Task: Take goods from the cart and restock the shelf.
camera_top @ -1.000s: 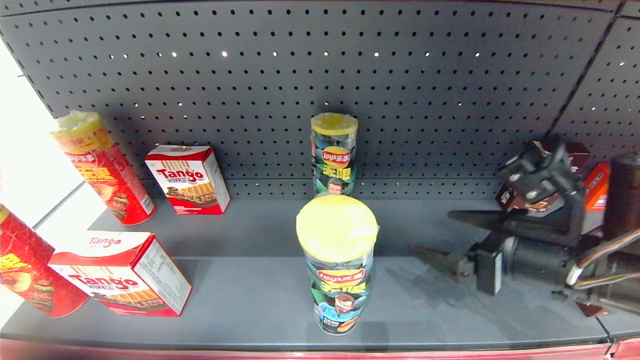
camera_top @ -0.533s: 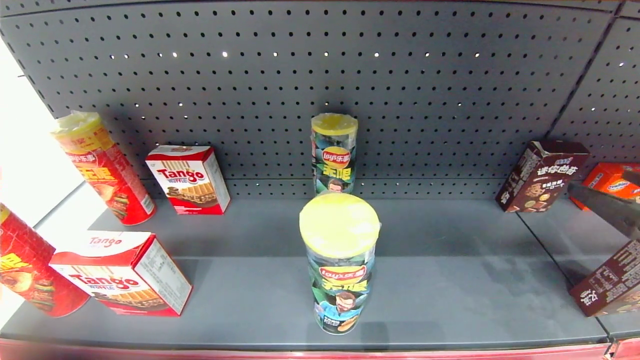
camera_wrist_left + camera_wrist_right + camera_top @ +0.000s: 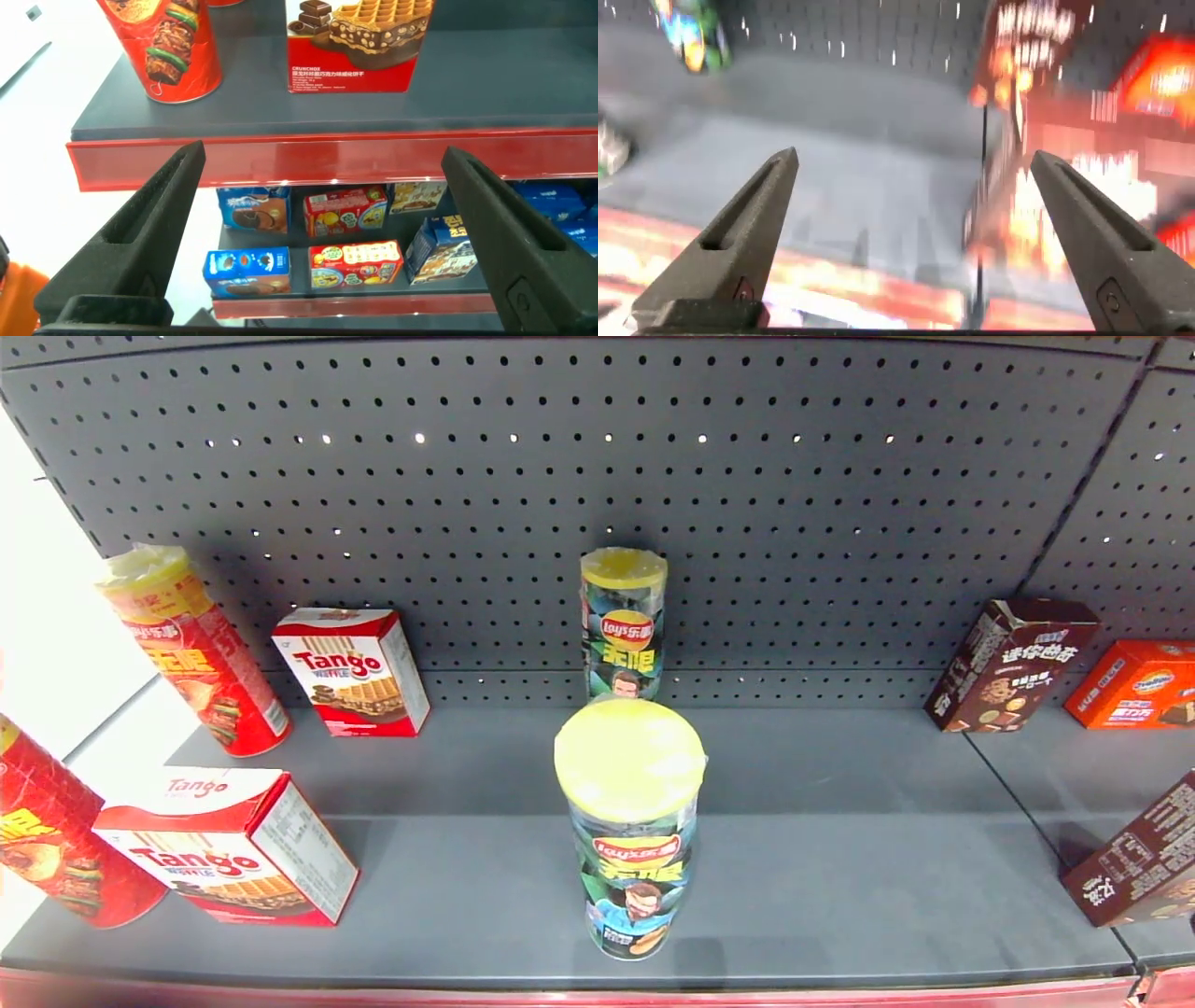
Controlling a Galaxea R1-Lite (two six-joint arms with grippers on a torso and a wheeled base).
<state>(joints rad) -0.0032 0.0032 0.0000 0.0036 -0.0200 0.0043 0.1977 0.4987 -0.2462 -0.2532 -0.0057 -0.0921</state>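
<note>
Before the shelf (image 3: 327,161), at its red front edge, the left tool (image 3: 322,154) hangs with its jaws wide apart and nothing between them; its wrist view takes in a red chip can (image 3: 173,47) and a wafer box (image 3: 360,42) on the shelf top, with small boxes (image 3: 346,210) on the levels beneath. The right tool (image 3: 915,157) is likewise spread and empty, facing the grey shelf surface in a blurred picture. From the head view, a green chip can (image 3: 630,821) with a yellow lid stands upright near the front at centre, and a second can (image 3: 624,621) like it stands behind, against the pegboard (image 3: 597,448). Red cans (image 3: 187,649) and wafer boxes (image 3: 350,667) stand at the left; brown boxes (image 3: 1013,663) and an orange box (image 3: 1130,683) stand at the right, well apart from the centre cans.
</note>
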